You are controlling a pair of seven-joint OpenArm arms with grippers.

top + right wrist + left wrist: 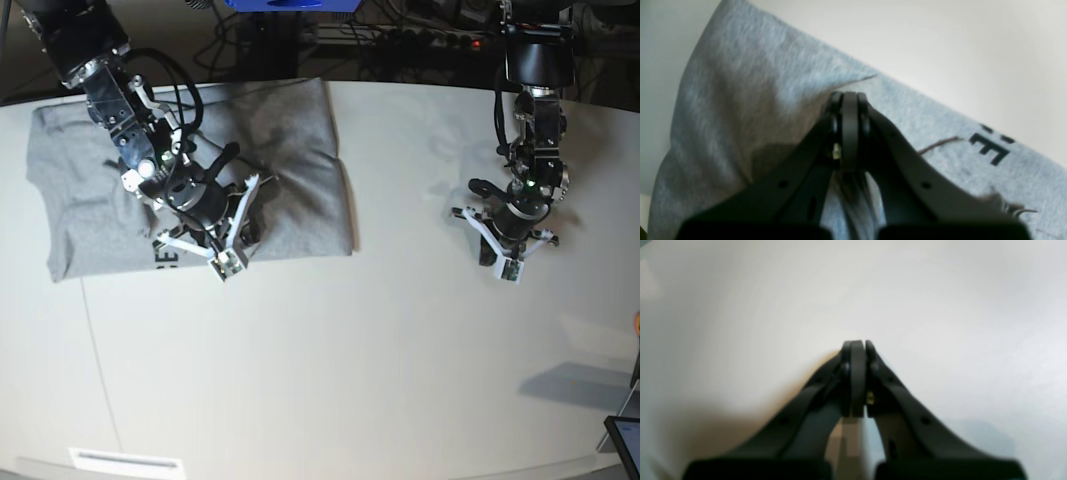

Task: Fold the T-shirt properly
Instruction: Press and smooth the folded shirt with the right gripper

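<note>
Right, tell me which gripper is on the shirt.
The right gripper, on the base view's left: it sits shut on the grey shirt, with cloth bunched at its tips. The left gripper is shut over bare table, away from the shirt.

- Table [330, 360]: wide bare white surface across the front and middle, open for passage.
- T-shirt [290, 150]: rumpled grey cloth covering the far corner on the right arm's side; folds raised at the right gripper.
- Right gripper [215, 235]: stands on the shirt's near edge.
- Left gripper [510, 235]: stands over bare table, well apart from the shirt.
- Cables [400, 40]: behind the far edge.
</note>
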